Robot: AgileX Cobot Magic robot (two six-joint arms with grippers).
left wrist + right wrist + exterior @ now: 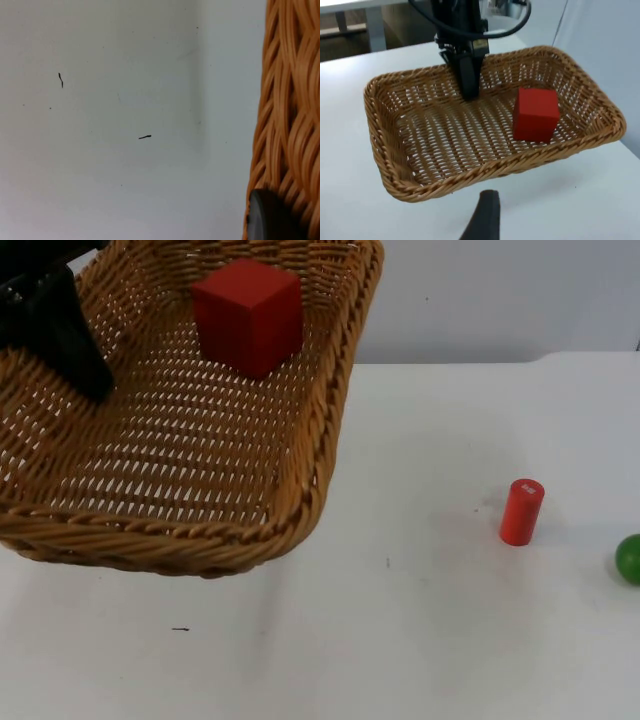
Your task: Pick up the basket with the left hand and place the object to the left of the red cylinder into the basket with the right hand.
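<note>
A woven wicker basket [200,540] hangs tilted above the table's left side. My left gripper [88,375] is shut on the rim at its far left side. A red cube [248,315] lies inside the basket near its back wall. The right wrist view shows the same basket [470,175] with the cube [535,114] in it and the left gripper [469,85] clamped over the far rim. In the left wrist view the basket's weave [290,100] runs beside a black fingertip [270,217]. The red cylinder [521,511] stands upright at the right. My right gripper [485,220] hovers in front of the basket, apart from it.
A green round object [629,558] lies at the right edge, to the right of the cylinder. The white table [400,640] ends at the grey partition wall [500,290]. Small dark marks [145,136] dot the surface under the basket.
</note>
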